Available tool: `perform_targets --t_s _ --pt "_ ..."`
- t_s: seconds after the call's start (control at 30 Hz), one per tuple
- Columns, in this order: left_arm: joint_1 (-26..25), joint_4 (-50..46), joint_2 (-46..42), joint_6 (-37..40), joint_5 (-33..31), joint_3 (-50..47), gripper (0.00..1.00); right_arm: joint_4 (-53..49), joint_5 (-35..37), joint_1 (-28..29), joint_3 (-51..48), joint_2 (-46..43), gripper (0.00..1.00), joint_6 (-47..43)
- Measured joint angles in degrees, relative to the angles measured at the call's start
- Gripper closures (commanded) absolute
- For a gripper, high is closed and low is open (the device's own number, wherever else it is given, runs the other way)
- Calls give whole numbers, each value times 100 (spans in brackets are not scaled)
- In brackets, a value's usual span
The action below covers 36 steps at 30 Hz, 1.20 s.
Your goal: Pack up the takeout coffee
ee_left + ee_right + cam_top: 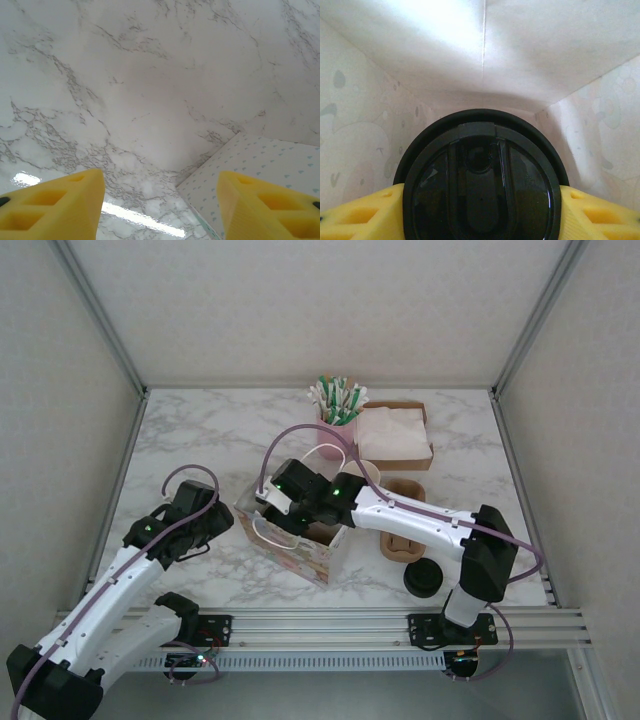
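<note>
On the marble table (pixel 190 430), the left gripper (pixel 160 185) is at 9 o'clock of the paper bag (pixel 310 552), close to its side. In the left wrist view its two yellow fingers (pixel 55 205) stand apart, released, with only bare marble between them. A corner of the bag, printed with small drops, lies at 4 o'clock in that view.

The bag stands open in the middle of the table, and the right arm reaches down into it from 3 o'clock. In the right wrist view the right gripper (pixel 480 200) is grasping the takeout coffee (pixel 480 180). A yellow finger presses on each side of its round black lid, at 8 and 4 o'clock. The white inner walls of the bag rise around the cup, so the coffee is inside the bag.

At 12 o'clock of the bag there is a pink holder (pixel 333 443) with green and white sticks. A cardboard box of napkins (pixel 396 435) is at 1 o'clock. A brown cup carrier (pixel 404 545) lies at 3 o'clock, partly under the right arm. A loose black lid (pixel 423 580) rests at 4 o'clock.
</note>
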Motion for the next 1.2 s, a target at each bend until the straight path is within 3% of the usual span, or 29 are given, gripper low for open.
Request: perform_targets --t_s 1.2 --pt "4 37 15 -17 66 2 41 603 459 0 -498 -131 47 -66"
